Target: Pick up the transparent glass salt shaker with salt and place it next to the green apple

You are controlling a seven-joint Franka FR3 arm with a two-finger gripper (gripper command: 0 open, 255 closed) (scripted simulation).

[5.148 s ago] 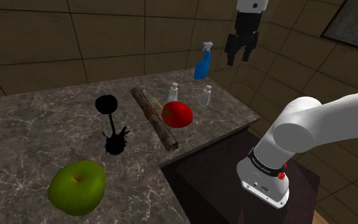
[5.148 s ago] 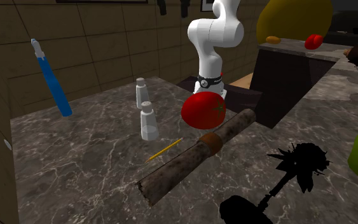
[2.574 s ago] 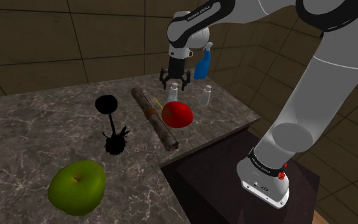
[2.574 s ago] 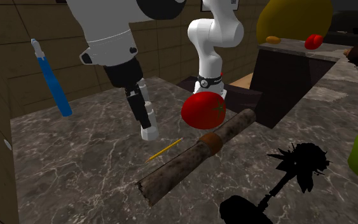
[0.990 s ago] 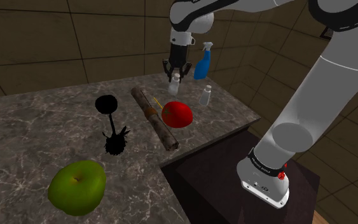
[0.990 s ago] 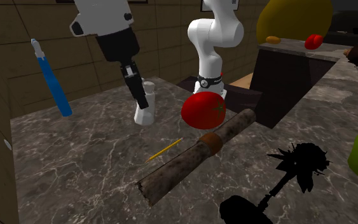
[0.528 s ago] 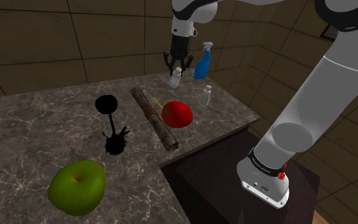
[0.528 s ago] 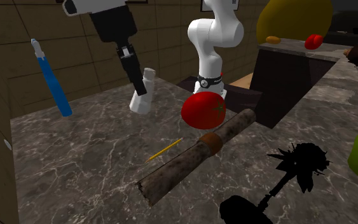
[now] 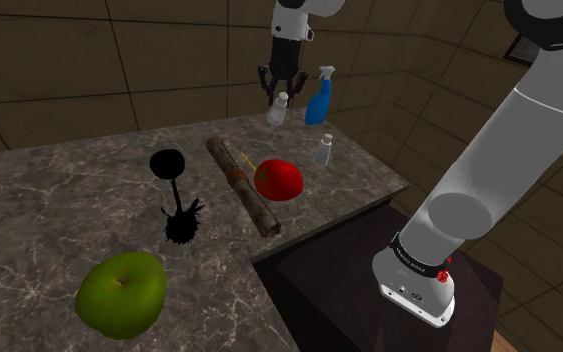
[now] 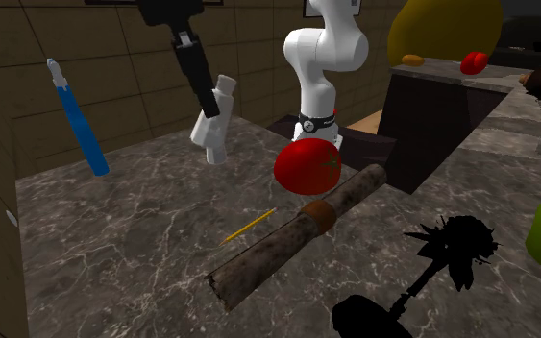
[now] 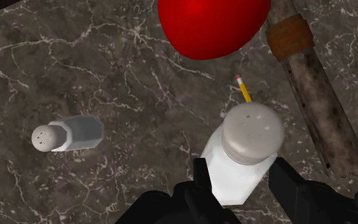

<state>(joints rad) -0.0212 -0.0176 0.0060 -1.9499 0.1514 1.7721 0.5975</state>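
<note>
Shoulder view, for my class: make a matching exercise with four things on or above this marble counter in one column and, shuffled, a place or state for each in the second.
1. clear salt shaker with grey cap
2. second small pale shaker
3. round green apple
4. shiny red round fruit

A. beside the rough brown log
B. tilted in the air, clasped by the black pincer
C. upright on the dark marble counter
D. nearest the view's lower left corner

Pairs: 1-B, 2-C, 3-D, 4-A

A dark marbled surface [image 9: 39, 190] carries a green apple [image 9: 121, 291], a black spiky brush [image 9: 180, 222], a rough brown rod [image 9: 244, 187], a yellow pencil [image 10: 249, 226], a round red fruit [image 9: 278, 179] and a small white shaker [image 9: 322, 150].
</note>
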